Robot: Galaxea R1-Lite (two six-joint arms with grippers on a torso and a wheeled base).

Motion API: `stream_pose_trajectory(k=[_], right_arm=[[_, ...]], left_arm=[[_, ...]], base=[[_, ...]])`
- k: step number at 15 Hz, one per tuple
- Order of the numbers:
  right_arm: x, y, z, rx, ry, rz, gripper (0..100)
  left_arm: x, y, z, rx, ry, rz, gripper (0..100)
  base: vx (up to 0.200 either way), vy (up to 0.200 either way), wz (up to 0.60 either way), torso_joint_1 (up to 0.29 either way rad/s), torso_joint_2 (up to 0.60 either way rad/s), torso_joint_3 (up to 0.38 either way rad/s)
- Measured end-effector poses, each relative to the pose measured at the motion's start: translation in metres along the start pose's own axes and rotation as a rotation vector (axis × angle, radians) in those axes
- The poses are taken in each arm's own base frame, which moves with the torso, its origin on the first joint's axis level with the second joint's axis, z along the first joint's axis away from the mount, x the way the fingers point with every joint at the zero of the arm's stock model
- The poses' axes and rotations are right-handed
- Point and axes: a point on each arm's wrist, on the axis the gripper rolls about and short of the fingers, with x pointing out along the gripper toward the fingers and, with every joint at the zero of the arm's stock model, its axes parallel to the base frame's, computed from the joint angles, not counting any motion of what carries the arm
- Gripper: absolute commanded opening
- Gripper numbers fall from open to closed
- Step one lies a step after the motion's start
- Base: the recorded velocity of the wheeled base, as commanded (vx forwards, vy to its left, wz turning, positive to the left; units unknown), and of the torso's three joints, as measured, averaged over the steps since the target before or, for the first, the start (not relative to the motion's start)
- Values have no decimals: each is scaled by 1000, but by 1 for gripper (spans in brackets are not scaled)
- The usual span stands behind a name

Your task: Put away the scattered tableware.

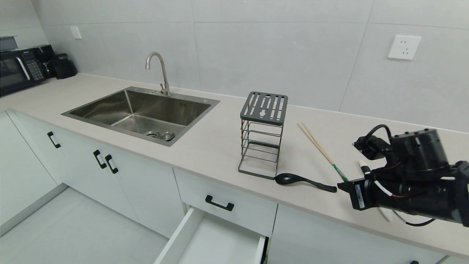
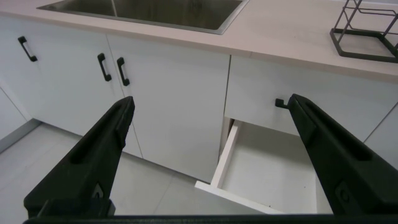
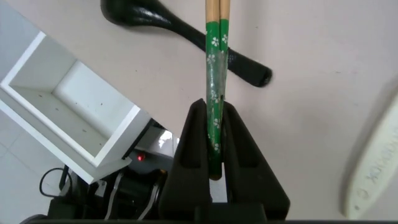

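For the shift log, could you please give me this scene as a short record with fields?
right gripper: shut on chopsticks, at their green ends
left gripper: open, facing the drawer
drawer: pulled open, under the counter
rack: upright on the counter, right of the sink
spoon: black, lying on the counter by the rack's foot

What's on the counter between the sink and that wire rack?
Nothing; the head view shows bare counter between the sink and the rack.
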Motion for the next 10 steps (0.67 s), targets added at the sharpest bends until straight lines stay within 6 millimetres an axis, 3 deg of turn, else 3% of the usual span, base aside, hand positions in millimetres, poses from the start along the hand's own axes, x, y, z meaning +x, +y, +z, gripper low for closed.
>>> stream_pose_trajectory(k=[3,6,10], right_arm=[[-35,0,11,4,-209,18,0],[-59,3,6,-35,-294,57,0],[-90,11,-5,-283,-385,239,0]], left_arm=[[0,0,0,0,0,0,100],[0,0,0,0,0,0,100],[0,0,0,0,0,0,100]], base=[[0,0,0,0,0,0],[0,0,0,0,0,0],[0,0,0,0,0,0]])
